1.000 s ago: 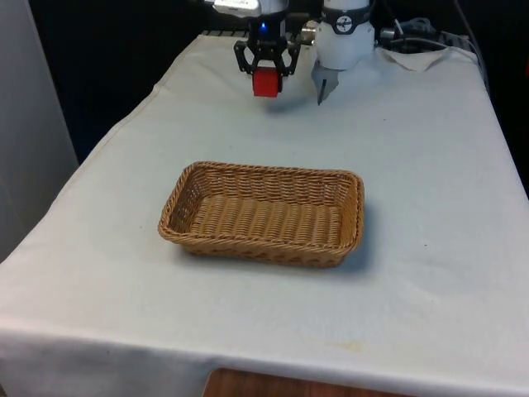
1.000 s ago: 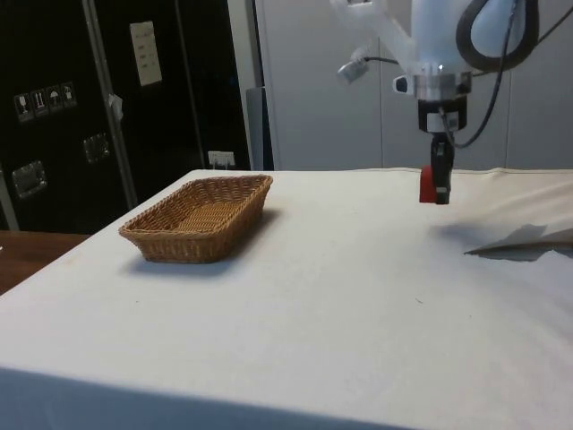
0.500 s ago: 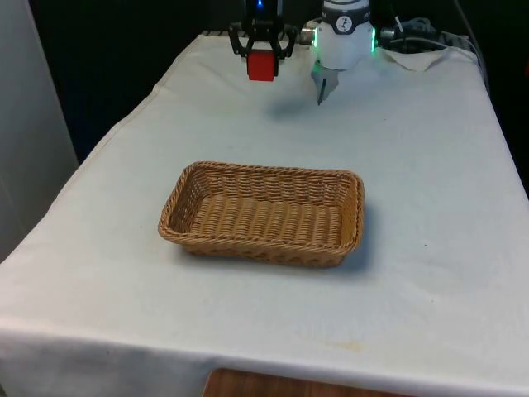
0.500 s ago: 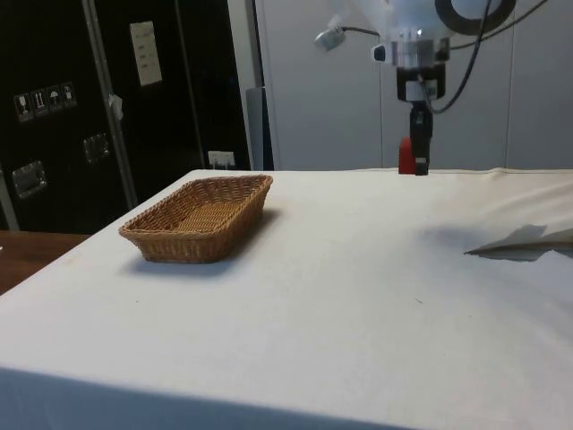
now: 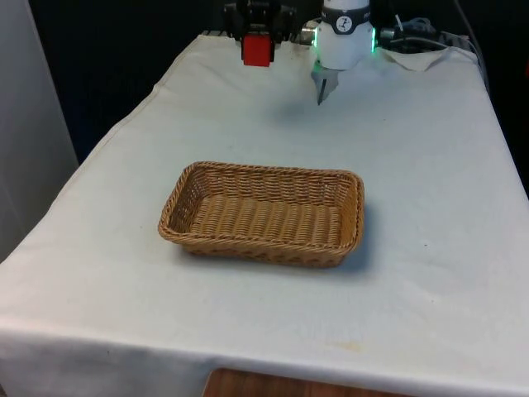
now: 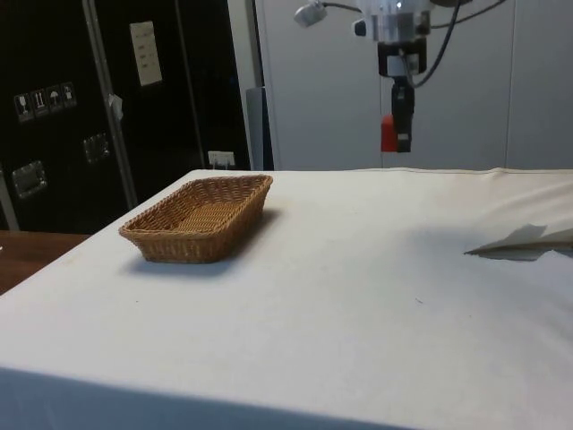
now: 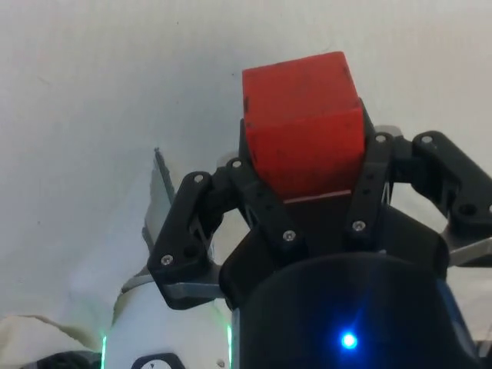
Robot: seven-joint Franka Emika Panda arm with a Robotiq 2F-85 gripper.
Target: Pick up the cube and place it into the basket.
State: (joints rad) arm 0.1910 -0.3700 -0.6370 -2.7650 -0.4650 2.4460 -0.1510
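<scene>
A red cube (image 5: 258, 50) hangs high above the table's far end, with my black gripper (image 5: 258, 48) shut on it. From the side, the cube (image 6: 389, 133) is well above the cloth and far from the basket, held in the gripper (image 6: 397, 134). In the wrist view the cube (image 7: 304, 127) sits clamped between both fingers (image 7: 257, 192). The wicker basket (image 5: 186, 184) lies in the middle of the table, nearer the camera than the cube, with nothing inside. Seen from the side, the basket (image 6: 143, 235) is left of the gripper.
Crumpled white cloth (image 5: 421, 56) is bunched at the table's far right corner, and a fold of it (image 6: 528, 242) shows in the side view. White cloth covers the table around the basket.
The gripper has risen with the red cube, from a hand's width above the cloth to high over the table. In the side view it has also shifted left, towards the basket.
</scene>
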